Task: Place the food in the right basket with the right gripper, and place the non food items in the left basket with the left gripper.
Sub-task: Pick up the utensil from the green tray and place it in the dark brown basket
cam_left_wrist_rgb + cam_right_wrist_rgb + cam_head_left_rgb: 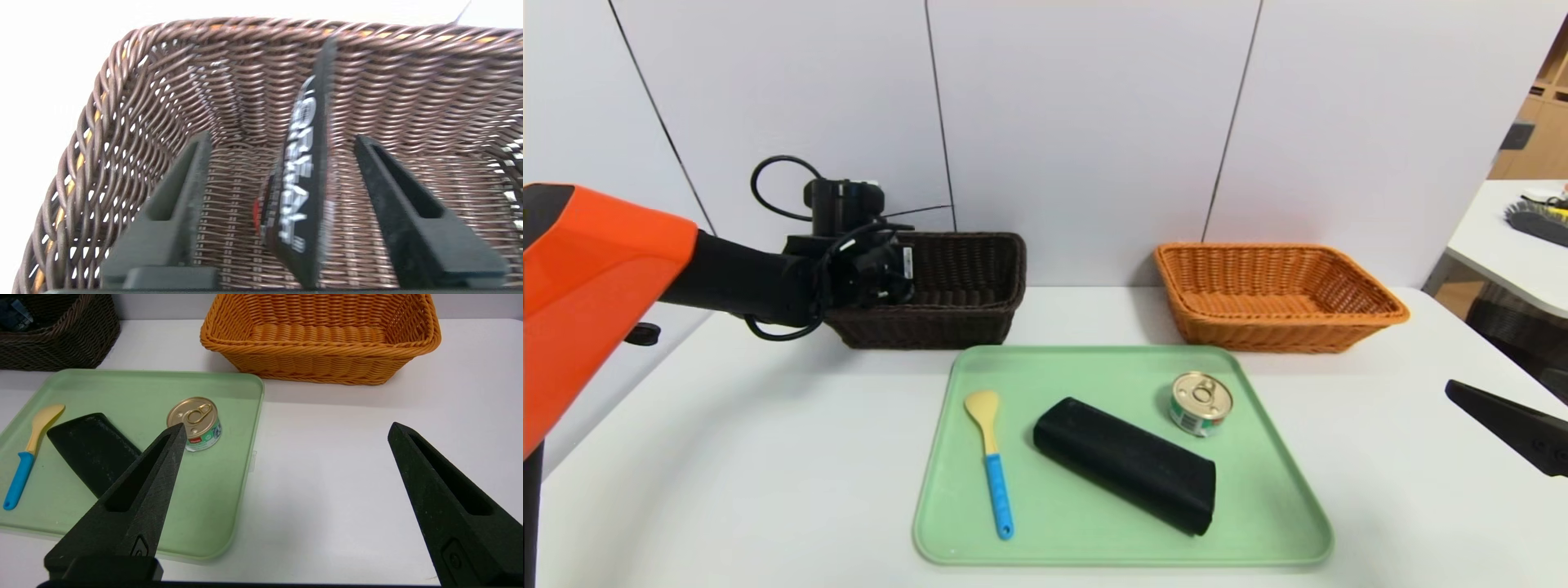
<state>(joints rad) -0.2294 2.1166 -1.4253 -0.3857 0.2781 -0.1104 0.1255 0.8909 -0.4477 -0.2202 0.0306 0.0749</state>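
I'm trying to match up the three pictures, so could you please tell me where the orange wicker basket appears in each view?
Head view: the orange wicker basket stands behind the right part of the green tray.
Left wrist view: not in it; the dark brown basket fills most of that picture.
Right wrist view: at the top, right of centre.
Shared landmark: the dark brown basket, at least partly visible in all three.
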